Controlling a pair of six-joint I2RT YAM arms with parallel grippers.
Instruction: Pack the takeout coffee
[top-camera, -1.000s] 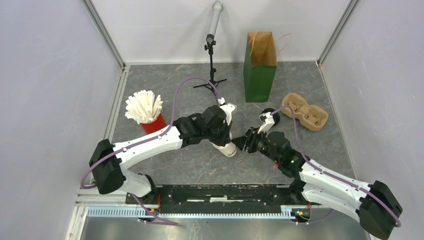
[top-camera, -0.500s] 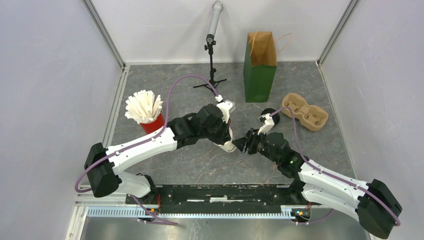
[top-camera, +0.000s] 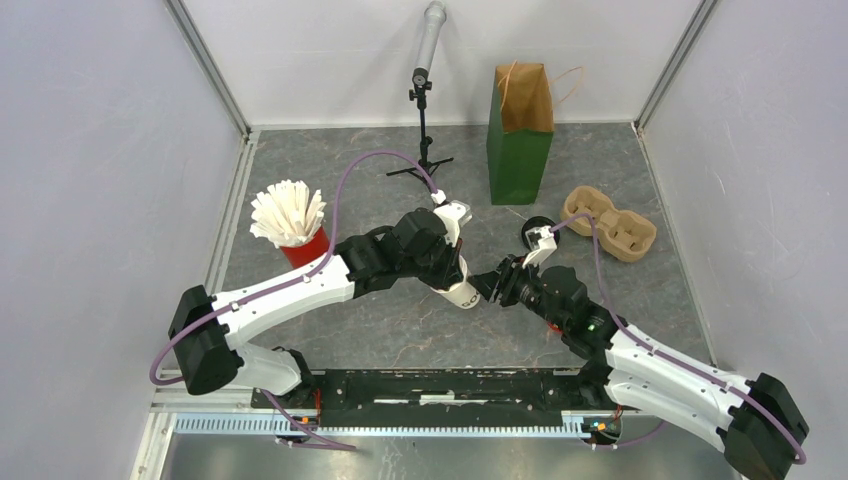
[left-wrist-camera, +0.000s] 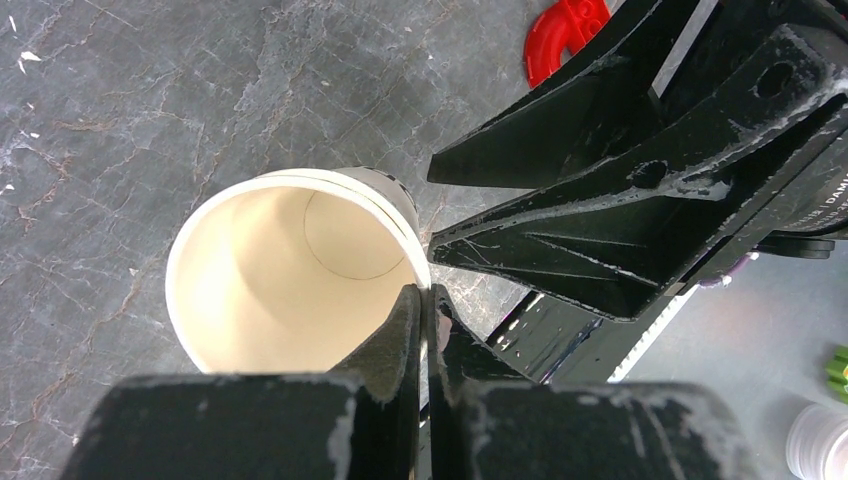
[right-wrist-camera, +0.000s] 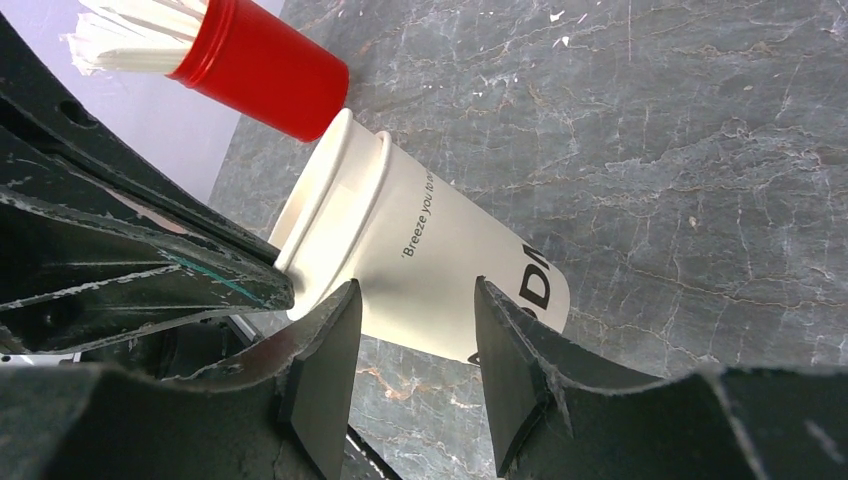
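Note:
The takeout coffee is a cream paper cup (top-camera: 462, 293) with black lettering. It has no lid on and is tilted above the table's middle. My left gripper (left-wrist-camera: 427, 292) is shut on the cup's rim (left-wrist-camera: 290, 270), one finger inside the wall and one outside. My right gripper (right-wrist-camera: 415, 285) is open just right of the cup (right-wrist-camera: 430, 260), its fingertips level with the cup's side and a gap showing on each side. A round black lid (top-camera: 535, 229) lies on the table behind my right wrist, partly hidden.
A tall green paper bag (top-camera: 520, 130) stands open at the back. The brown cardboard cup carrier (top-camera: 608, 222) lies right of it. A red cup of white sticks (top-camera: 300, 235) stands at the left. A microphone stand (top-camera: 422, 100) is at the back centre.
My left gripper has stayed almost in place, still holding the cup. My right arm has barely moved, its jaws still apart at the cup.

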